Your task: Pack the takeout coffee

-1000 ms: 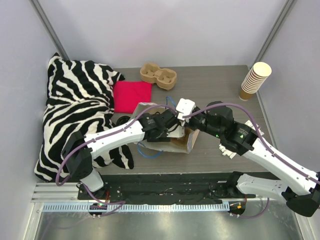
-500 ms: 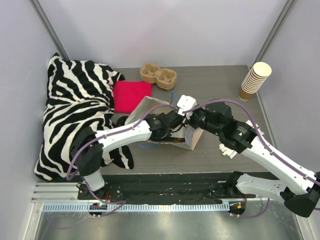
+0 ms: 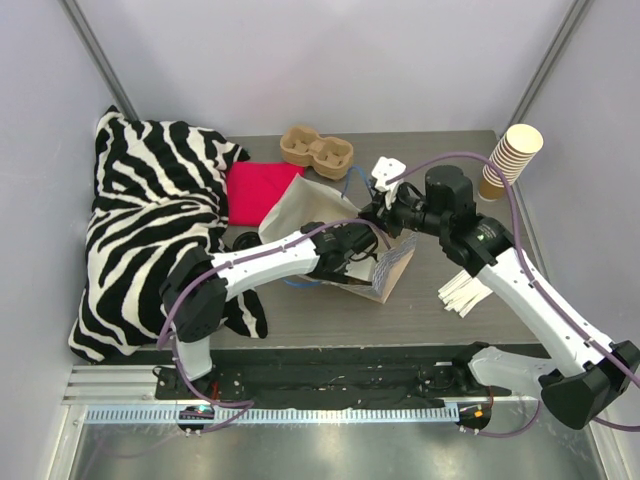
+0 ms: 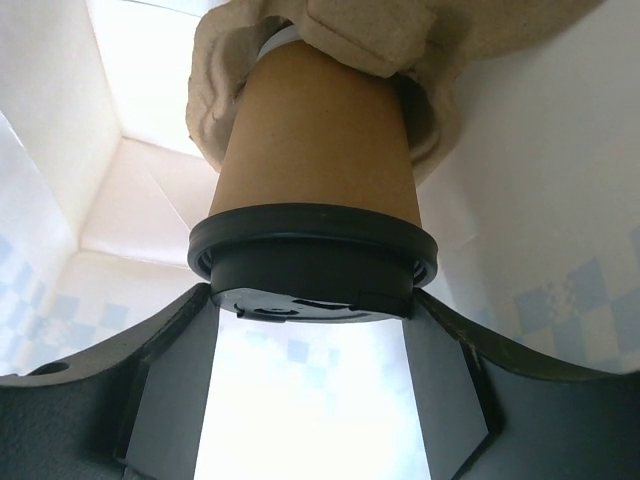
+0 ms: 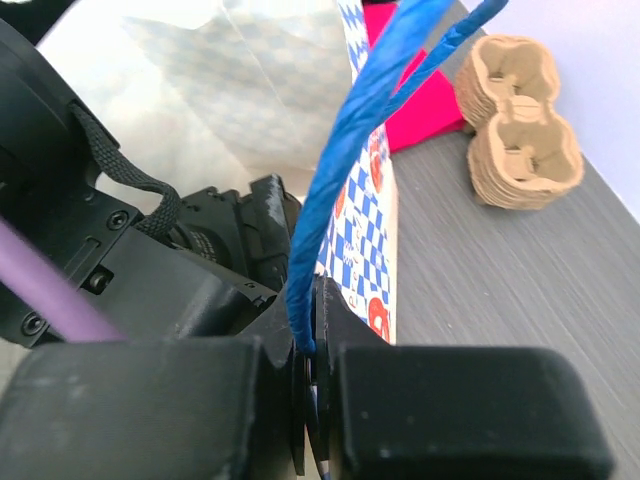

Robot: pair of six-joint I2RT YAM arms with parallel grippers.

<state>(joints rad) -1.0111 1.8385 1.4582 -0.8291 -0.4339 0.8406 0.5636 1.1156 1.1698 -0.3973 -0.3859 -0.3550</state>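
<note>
inside the paper bag [image 4: 560,250], on the left wrist view, the takeout coffee [image 4: 315,150] sits between the fingers of my left gripper [image 4: 313,300], its black lid facing the camera. both fingers [image 4: 150,390] rest against the sides of that lid, so i read the gripper as gripping the cup by the lid. the far end of the cup is tucked into a pale pulp holder [image 4: 370,30] deeper in the bag.

from the top camera the bag stands near the middle of the bench [image 3: 440,170], mouth turned toward the left arm, and the left arm [image 3: 270,262] runs into it, so the gripper and cup are hidden from that view. my right gripper [image 3: 378,205] is at the bag's upper edge. on the right wrist view its jaws are closed on the blue handle [image 5: 370,150], which rises out of them beside the bag's blue checked panel.

behind the bag lie a red cloth [image 3: 262,190] and a two-cup carrier [image 3: 317,150]. a zebra-print pillow [image 3: 150,220] fills the left side, with a loose black lid [image 3: 243,241] just beside it. a stack of cups [image 3: 510,158] stands at the far right
</note>
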